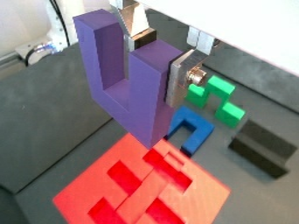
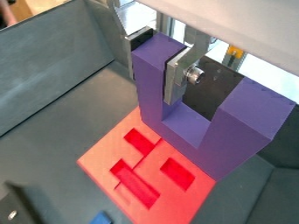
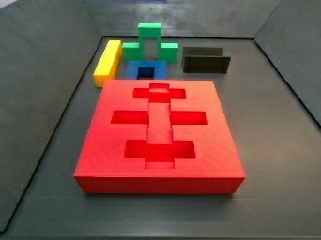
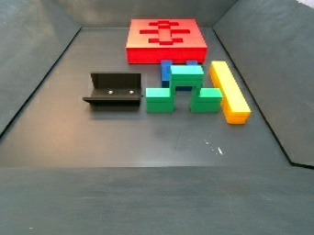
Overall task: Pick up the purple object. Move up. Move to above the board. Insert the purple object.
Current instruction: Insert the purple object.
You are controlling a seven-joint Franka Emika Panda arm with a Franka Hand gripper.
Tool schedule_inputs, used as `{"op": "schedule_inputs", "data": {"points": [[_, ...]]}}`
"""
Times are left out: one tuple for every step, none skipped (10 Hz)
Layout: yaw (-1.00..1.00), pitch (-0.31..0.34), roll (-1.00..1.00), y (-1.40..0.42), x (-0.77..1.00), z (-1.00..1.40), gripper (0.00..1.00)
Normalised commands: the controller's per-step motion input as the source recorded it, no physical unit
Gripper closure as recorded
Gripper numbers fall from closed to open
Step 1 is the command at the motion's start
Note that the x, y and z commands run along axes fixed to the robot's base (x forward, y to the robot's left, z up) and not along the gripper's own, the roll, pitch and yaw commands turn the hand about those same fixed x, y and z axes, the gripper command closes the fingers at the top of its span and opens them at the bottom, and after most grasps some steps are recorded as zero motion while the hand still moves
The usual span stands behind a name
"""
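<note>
Holding the purple object [image 1: 131,83] pinched by one of its upright arms between its silver fingers [image 1: 179,77], the gripper [image 2: 187,74] hangs high above the board [image 3: 160,131], out of sight in both side views. Finishing the move well probably means carrying the block level until it sits squarely over a recess [image 2: 140,140] before any descent, with no twist against the cut-out's edges. Its arms point up toward the wrist, base bar lowest, nearest the board, so its long axis looks roughly vertical.
</note>
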Motion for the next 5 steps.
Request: {"op": "schedule_inputs", "data": {"points": [[-0.19,-0.180,0.04,-0.78,0.46,-0.57,1.00],[-0.22,-0.197,0.06,-0.74,0.47,-0.77,1.00],[-0.22,-0.220,0.07,-0.73,0.46,-0.83,1.00],[-0.21,-0.219,0.07,-0.73,0.48,-0.83,1.00],[-0.03,-0.250,0.09,-0.59,0.49,-0.73,1.00]]}}
